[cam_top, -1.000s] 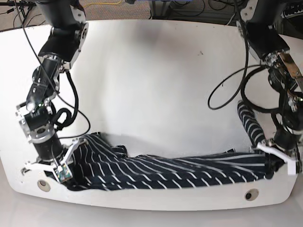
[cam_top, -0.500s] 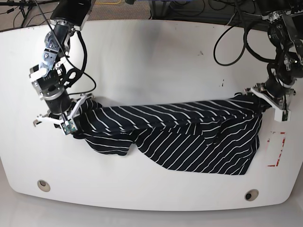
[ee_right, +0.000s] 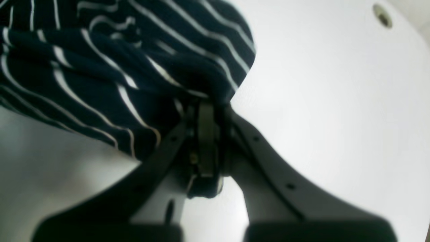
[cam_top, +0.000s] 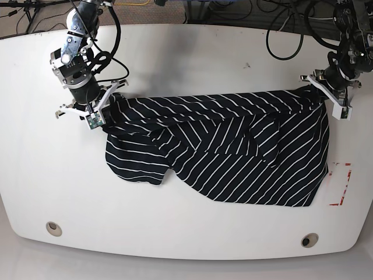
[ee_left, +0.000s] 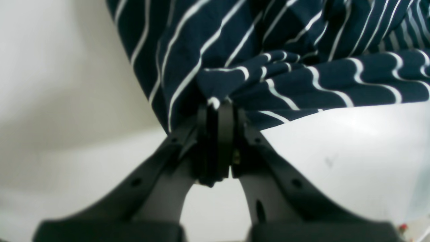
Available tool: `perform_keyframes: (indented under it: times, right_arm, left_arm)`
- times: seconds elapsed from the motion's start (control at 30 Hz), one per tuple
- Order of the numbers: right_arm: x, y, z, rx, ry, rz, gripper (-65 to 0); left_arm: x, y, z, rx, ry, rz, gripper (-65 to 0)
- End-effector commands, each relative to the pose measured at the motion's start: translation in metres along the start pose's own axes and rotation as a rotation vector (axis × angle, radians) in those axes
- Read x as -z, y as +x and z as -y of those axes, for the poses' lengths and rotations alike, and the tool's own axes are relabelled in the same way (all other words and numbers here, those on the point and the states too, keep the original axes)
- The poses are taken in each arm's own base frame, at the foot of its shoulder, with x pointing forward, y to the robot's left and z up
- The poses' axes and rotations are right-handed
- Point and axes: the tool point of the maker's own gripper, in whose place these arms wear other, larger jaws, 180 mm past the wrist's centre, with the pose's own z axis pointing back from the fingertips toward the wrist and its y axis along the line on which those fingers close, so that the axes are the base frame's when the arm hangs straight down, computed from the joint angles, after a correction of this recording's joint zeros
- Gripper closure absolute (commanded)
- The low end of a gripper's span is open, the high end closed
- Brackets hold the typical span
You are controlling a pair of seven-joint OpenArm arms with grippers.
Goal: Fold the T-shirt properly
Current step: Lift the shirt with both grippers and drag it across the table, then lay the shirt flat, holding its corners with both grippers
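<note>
On the white, round-cornered counter (cam_top: 186, 64), the soft dark navy T-shirt with thin white stripes (cam_top: 233, 157) lies stretched across the middle, and everything else is placed from it. At the shirt's left upper corner in the base view, the right gripper (cam_top: 100, 114) has its fingers (ee_right: 206, 134) pressed together on a bunched fold of the cloth. From that corner the top edge of the shirt runs nearly straight across to the other corner, while below it the fabric sags toward the near edge of the counter in loose wrinkles, with what looks like a sleeve flopped out at the lower left, though the folds make that hard to judge. At the shirt's right upper corner the left gripper (cam_top: 326, 93) pinches another gathered bit of cloth, its fingers (ee_left: 225, 134) closed tight.
</note>
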Motion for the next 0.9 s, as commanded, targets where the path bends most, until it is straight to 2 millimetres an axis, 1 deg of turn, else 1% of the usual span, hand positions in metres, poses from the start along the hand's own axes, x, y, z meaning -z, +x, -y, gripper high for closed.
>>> perform_keyframes:
  times: [0.0, 0.13, 0.2, 0.27, 0.4, 0.43, 0.5, 0.57, 0.67, 0.7, 0.73, 0.8, 0.87]
  right_arm:
    - [-0.006, 0.005, 0.001, -0.003, -0.010, 0.032, -0.2]
    - [-0.009, -0.007, -0.006, 0.003, 0.005, 0.004, -0.2]
    - [-0.010, -0.013, -0.015, 0.024, 0.021, -0.008, -0.2]
    - [-0.011, -0.015, -0.019, 0.040, 0.026, -0.014, -0.2]
    - [-0.012, -0.018, -0.023, 0.049, 0.031, -0.019, -0.2]
    - [-0.012, -0.018, -0.023, 0.051, 0.032, -0.020, -0.2]
    - [-0.014, -0.024, -0.027, 0.053, 0.040, -0.035, -0.2]
    - [-0.015, -0.027, -0.029, 0.053, 0.046, -0.042, -0.2]
    - [-0.015, -0.026, -0.029, 0.053, 0.046, -0.041, -0.2]
    - [-0.015, -0.027, -0.029, 0.053, 0.046, -0.042, 0.0]
    - [-0.015, -0.027, -0.030, 0.055, 0.047, -0.043, 0.0]
    - [-0.015, -0.028, -0.031, 0.055, 0.048, -0.046, 0.0]
    - [-0.016, -0.029, -0.031, 0.055, 0.049, -0.047, 0.0]
  left_arm:
    - [-0.008, 0.001, -0.008, 0.015, 0.026, 0.013, 0.0]
    - [-0.010, -0.011, -0.011, 0.009, 0.033, -0.017, 0.0]
    - [-0.011, -0.018, -0.011, 0.008, 0.034, -0.034, 0.0]
    - [-0.011, -0.022, -0.011, 0.008, 0.034, -0.045, 0.0]
    - [-0.011, -0.027, -0.010, 0.008, 0.030, -0.061, 0.0]
    - [-0.011, -0.028, -0.010, 0.008, 0.030, -0.069, -1.0]
    - [-0.010, -0.033, -0.010, 0.006, 0.028, -0.101, -6.1]
    - [-0.011, -0.038, -0.010, 0.005, 0.028, -0.130, -13.6]
    - [-0.011, -0.042, -0.009, 0.000, 0.026, -0.149, -28.1]
    - [-0.011, -0.043, -0.008, -0.001, 0.026, -0.148, -34.9]
    - [-0.011, -0.043, -0.008, -0.001, 0.026, -0.148, -37.5]
    - [-0.011, -0.043, -0.009, -0.004, 0.026, -0.150, -46.0]
    - [-0.011, -0.044, -0.009, -0.005, 0.027, -0.156, -50.4]
